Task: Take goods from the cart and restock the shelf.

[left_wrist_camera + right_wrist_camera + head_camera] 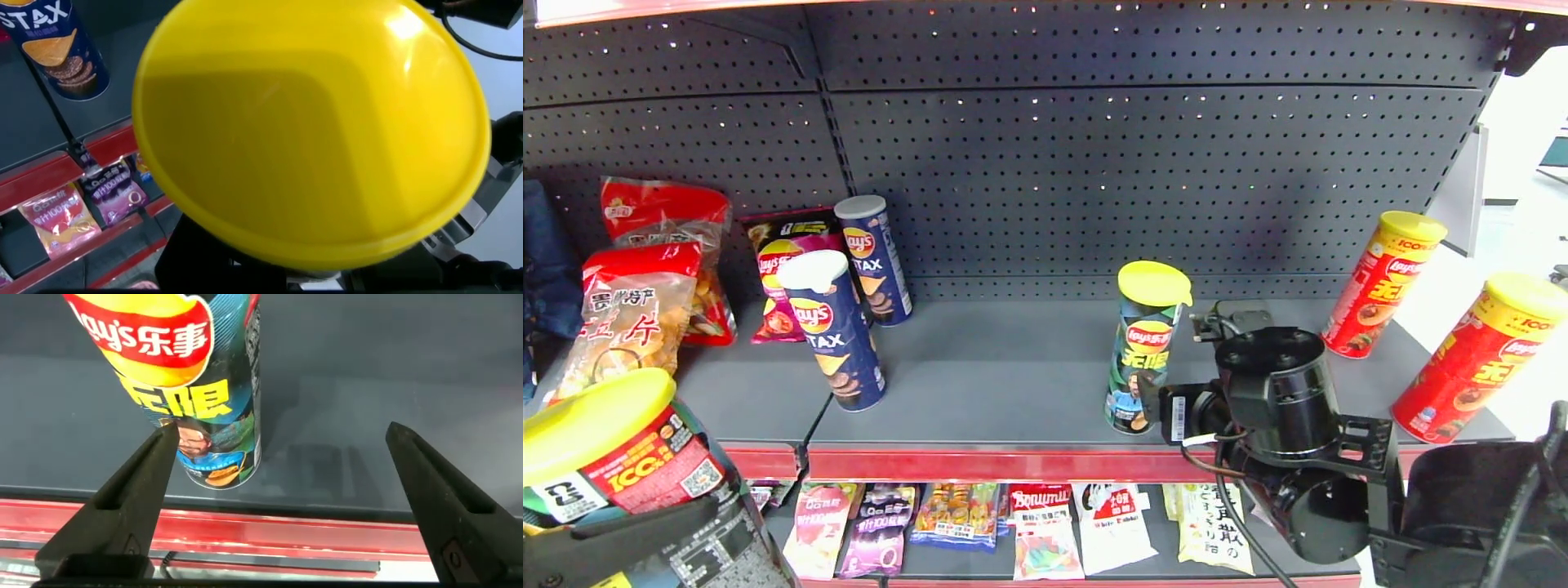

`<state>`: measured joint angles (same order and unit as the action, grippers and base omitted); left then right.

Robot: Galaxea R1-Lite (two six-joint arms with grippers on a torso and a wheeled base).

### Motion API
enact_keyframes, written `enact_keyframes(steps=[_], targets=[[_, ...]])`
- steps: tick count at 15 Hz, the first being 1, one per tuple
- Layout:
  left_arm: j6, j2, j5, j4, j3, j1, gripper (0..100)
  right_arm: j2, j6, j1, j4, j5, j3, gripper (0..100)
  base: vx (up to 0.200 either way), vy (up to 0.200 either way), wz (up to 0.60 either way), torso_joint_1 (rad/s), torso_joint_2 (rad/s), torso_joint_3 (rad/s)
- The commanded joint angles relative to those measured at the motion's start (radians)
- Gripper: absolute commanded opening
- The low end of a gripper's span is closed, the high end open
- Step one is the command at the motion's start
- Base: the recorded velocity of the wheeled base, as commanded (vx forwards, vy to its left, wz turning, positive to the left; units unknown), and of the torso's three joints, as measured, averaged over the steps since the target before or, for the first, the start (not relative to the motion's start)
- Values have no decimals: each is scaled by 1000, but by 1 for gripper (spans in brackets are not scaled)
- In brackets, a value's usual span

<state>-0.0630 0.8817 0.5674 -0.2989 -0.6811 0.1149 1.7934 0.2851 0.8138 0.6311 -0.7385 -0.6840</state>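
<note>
A green chips can [1145, 347] with a yellow lid stands upright near the front edge of the grey shelf [1013, 367]. My right gripper [1170, 411] is just right of the can's base, open; in the right wrist view the gripper [282, 498] holds nothing and the green can [208, 392] stands just past one finger [122, 506]. At the lower left my left gripper [637, 514] holds a tilted can with a yellow lid [600, 445] in front of the shelf. That lid [310, 122] hides the left fingers in the left wrist view.
Two dark-blue cans [837, 331] [876, 257] and snack bags [637, 302] stand at the shelf's left. Two red cans [1384, 282] [1478, 355] are at the right end. The shelf's red front lip [1013, 463] runs below, over a lower shelf of small packets [1037, 527].
</note>
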Motion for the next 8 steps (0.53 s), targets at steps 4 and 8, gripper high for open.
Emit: enact_keyframes(steps=[4,8], targets=[[0,2,0,0,0,0,0,-5,2,36,1,-2,3,100,0,0,0,0,0,0],[0,2,0,0,0,0,0,-17,6,71,1,-5,40,100,0,0,0,0,0,0]])
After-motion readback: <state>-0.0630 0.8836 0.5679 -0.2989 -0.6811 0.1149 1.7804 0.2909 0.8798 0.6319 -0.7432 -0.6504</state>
